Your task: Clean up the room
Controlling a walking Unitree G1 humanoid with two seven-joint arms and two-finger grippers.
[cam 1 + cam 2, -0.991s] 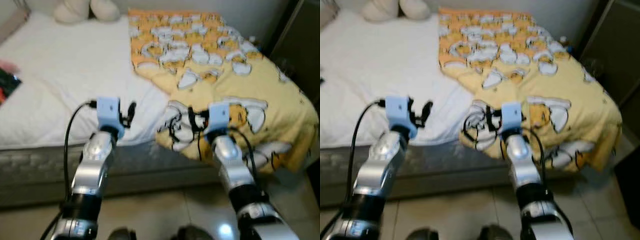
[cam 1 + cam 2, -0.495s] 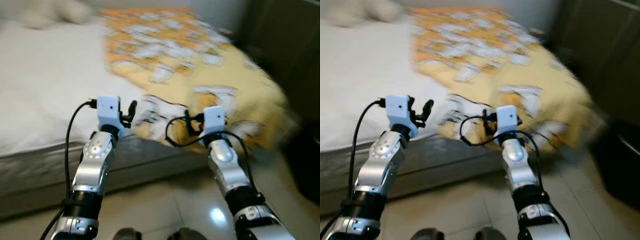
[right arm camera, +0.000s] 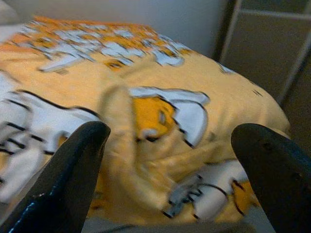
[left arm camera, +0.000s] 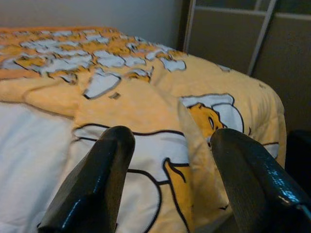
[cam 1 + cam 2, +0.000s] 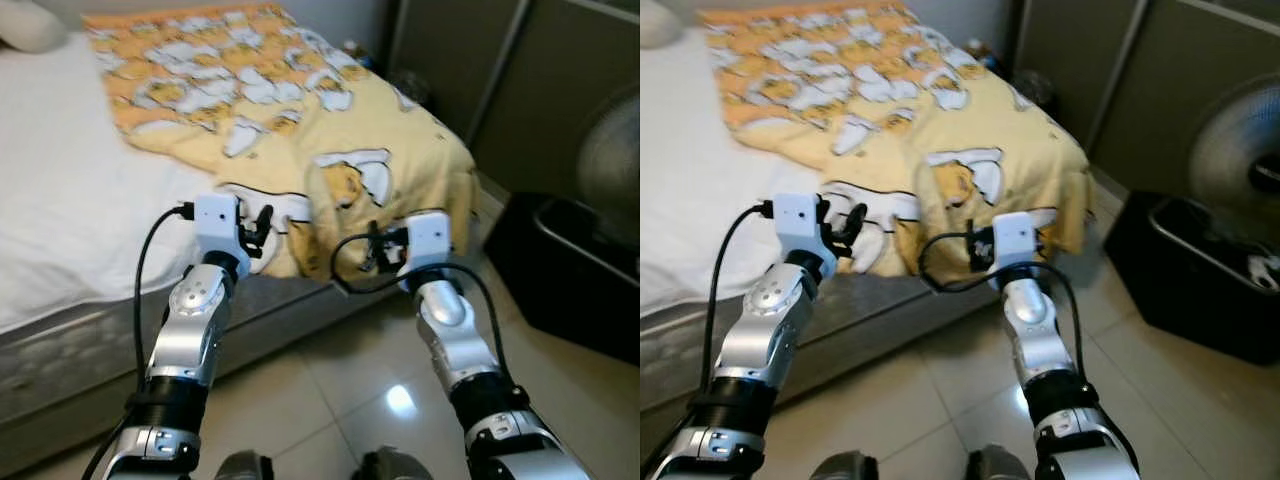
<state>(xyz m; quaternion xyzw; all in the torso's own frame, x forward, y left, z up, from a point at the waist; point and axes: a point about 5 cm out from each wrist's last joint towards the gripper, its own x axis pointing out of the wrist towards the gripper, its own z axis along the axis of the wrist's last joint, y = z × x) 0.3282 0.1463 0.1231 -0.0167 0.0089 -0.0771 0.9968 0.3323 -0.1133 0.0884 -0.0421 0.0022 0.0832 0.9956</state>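
The scene is viewed from the head by two eye cameras, aimed forward and down over both raised arms toward the foot corner of a bed. Nearly the same field is covered by both: the yellow blanket, the tiled floor and a dark bin on the right, with the right eye's picture displaced slightly sideways. Each wrist camera is set low and close, looking along its own two black fingers at the blanket's hanging corner, a part also covered by the eye views.
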